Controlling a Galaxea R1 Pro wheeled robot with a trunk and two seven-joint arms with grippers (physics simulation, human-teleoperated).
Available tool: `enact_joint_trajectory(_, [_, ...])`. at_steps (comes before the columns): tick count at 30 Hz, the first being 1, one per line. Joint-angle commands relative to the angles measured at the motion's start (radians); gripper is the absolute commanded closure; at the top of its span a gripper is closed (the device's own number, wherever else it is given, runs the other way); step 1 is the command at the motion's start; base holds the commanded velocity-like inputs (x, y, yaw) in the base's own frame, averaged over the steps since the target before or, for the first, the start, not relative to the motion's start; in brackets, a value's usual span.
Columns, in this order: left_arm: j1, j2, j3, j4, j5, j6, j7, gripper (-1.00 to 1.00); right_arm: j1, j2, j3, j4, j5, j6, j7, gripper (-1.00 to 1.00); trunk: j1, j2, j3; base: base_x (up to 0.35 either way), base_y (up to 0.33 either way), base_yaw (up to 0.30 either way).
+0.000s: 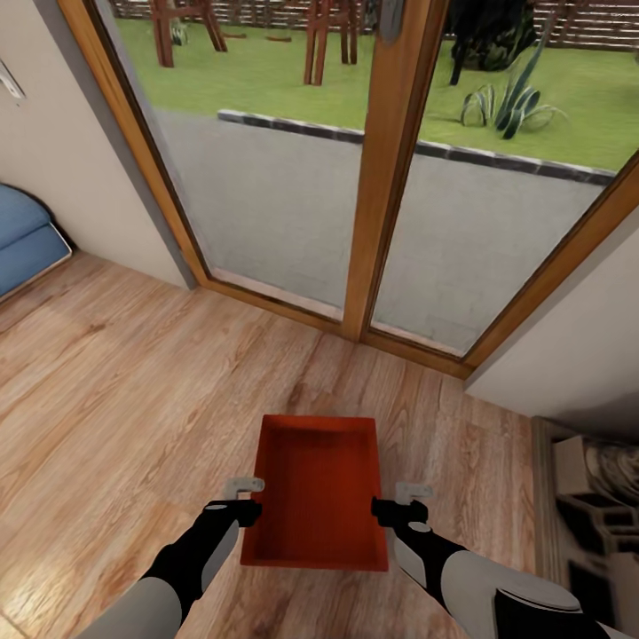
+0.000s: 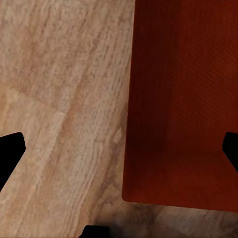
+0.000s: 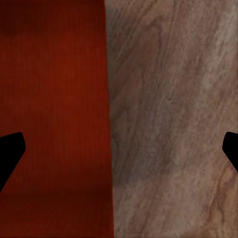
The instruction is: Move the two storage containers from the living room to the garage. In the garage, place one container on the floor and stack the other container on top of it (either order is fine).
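Observation:
One orange-red open-top storage container [image 1: 318,488] lies on the light wood-plank floor [image 1: 115,399] of the living room, straight ahead of me and just short of the glass doors. My left gripper [image 1: 251,513] is at its left long wall and my right gripper [image 1: 383,512] at its right long wall. In the left wrist view the left gripper [image 2: 121,148] is open, with the container [image 2: 183,99] wall between its spread fingers. The right gripper [image 3: 121,148] is likewise open astride the container [image 3: 52,99] edge.
Wood-framed glass doors [image 1: 390,177] stand ahead, with a patio and lawn outside. A blue sofa [image 1: 27,235] is at the far left by a beige wall. A beige wall corner [image 1: 568,337] and a low shelf with clutter [image 1: 590,506] are at the right.

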Motion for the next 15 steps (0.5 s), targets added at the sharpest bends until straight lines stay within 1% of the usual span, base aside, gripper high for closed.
enact_joint_trajectory(1, [0.0, 0.001, -0.007, -0.002, 0.011, 0.004, 0.009, -1.0, 0.0, -0.001, 0.009, -0.001, -0.008, -0.002, -0.005, -1.0, 0.004, -0.008, -0.004, 0.0, 0.0, 0.0])
enact_joint_trajectory(11, [0.0, 0.001, -0.006, -0.002, 0.011, 0.003, 0.007, -1.0, 0.0, -0.004, 0.007, 0.005, -0.009, -0.003, -0.009, -1.0, 0.042, -0.078, -0.035, 0.0, 0.0, 0.0])
enact_joint_trajectory(15, [0.0, 0.001, -0.006, -0.002, 0.012, 0.003, 0.001, -1.0, 0.0, -0.005, -0.001, 0.009, -0.016, -0.001, -0.016, -1.0, 0.058, -0.106, -0.048, 0.0, 0.0, 0.0])
